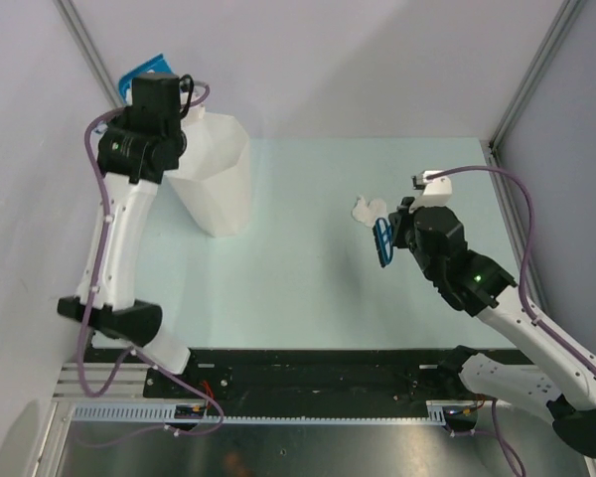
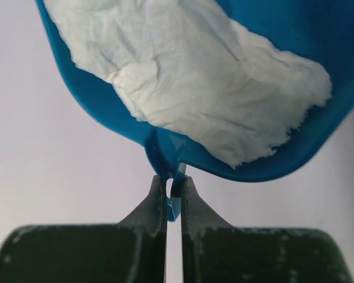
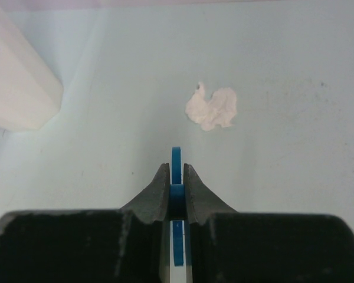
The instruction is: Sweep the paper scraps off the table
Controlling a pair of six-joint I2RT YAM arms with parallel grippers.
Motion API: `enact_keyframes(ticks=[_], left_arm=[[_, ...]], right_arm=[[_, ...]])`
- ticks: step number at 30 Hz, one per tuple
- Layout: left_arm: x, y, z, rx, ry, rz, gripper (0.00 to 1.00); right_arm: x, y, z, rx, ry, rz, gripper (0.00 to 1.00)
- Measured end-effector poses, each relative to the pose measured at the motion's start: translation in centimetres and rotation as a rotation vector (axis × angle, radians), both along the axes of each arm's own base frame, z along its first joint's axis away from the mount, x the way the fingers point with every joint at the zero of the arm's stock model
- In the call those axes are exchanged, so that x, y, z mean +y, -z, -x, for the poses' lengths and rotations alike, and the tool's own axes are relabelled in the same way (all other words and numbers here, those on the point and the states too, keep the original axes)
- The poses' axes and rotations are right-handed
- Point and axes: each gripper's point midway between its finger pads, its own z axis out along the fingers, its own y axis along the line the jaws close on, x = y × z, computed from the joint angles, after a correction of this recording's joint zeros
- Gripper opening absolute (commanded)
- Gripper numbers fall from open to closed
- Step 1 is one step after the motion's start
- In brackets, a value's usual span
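On table (image 3: 283, 147), scrap (image 3: 212, 109); right hand (image 3: 176, 171) clamps tool (image 3: 176, 156); left hand (image 2: 173, 183), dustpan (image 2: 336, 41).

Both arms are the same build: the left arm (image 1: 119, 238) and the right arm (image 1: 541, 333) have smooth white links with chunky black joint housings (image 1: 139, 149) in between. A thin purplish cable (image 1: 99, 214) loops along the outside of each one, and a tiny green LED (image 1: 474, 279) glows on the black joint just behind the right hand. Up close, the left gripper (image 2: 173, 180) and the right gripper (image 3: 176, 168) have dark tapered fingers (image 2: 156, 206), and the wide black body behind them is kinda scuffed.
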Motion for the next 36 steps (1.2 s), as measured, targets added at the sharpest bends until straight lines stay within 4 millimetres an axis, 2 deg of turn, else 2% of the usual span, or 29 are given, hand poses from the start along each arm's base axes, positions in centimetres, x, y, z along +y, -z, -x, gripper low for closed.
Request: enact_keyframes(ticks=[3,6,12,17,22,27,31,33,34,36], left_arm=[[2.5,-1.2,-1.1,0.094,-0.127,-0.193,0.0],[3.0,-2.1,-2.6,0.158,-0.206,-0.324,0.0],[3.3,-0.5,-3.6,0.339,-0.302,-0.516,0.0],[2.1,1.0,-3.6,0.43,-0.307,-0.609,0.0],[0.2,0.8,-3.6,0.419,-0.277,-0.633,0.0],[-0.3,0.6,-3.7,0.405,-0.257,-0.624,0.0],[-1.2,-0.7,-4.2,0.306,-0.17,-0.522,0.0],[-2.7,-1.4,-4.2,0.205,-0.082,-0.417,0.0],[-3.5,-1.5,-3.9,0.164,-0.037,-0.371,0.0],[-4.9,-0.7,-2.4,0.125,0.057,-0.287,0.0]], right_arm=[[1.3,0.6,0.3,0.015,-0.036,0.01,0.0],[2.2,1.3,0.4,0.032,-0.063,0.018,0.0],[3.2,1.8,0.8,0.043,-0.091,0.026,0.0],[3.2,2.2,0.8,0.044,-0.091,0.029,0.0],[3.1,2.5,0.8,0.045,-0.083,0.036,0.0],[2.9,2.3,0.1,0.009,-0.079,0.073,0.0],[3.0,0.4,-3.3,-0.123,-0.064,0.163,0.0],[2.4,0.0,-6.7,-0.191,-0.022,0.235,0.0],[1.9,0.2,-9.1,-0.224,-0.005,0.285,0.0],[1.0,1.5,-12.3,-0.245,0.011,0.372,0.0]])
